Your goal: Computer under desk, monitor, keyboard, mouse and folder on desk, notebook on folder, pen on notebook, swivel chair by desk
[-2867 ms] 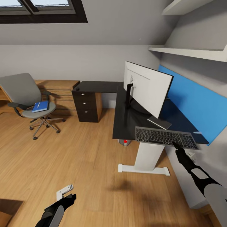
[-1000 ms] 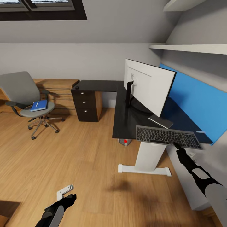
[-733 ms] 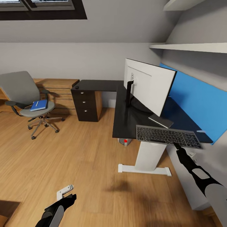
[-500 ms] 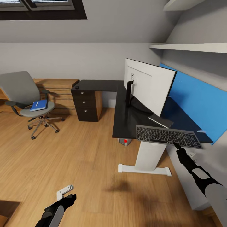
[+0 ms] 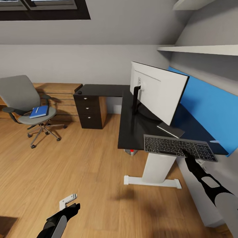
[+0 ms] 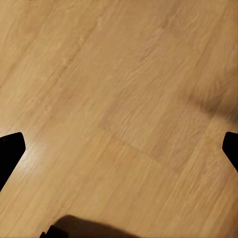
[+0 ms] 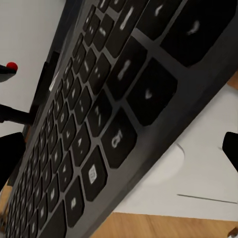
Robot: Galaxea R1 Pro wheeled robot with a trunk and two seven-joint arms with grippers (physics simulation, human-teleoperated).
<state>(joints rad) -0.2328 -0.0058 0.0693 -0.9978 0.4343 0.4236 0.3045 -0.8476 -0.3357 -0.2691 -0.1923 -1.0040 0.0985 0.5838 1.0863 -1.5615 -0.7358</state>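
- While your right claw (image 5: 186, 154) is open at the keyboard's near edge, the keyboard hangs over the desk (image 5: 132, 125) front edge, beside the monitor (image 5: 158, 91).
- You have wide bare floor (image 5: 82, 172) left of the desk; your left claw (image 5: 67, 201) hangs over it, released.
- Your keyboard is slim, with dark keys.
- Your folder (image 5: 39, 111) lies on the swivel chair (image 5: 28, 107), well apart.

Keyboard (image 5: 180, 148) on desk edge, right gripper (image 5: 185, 154) open at it
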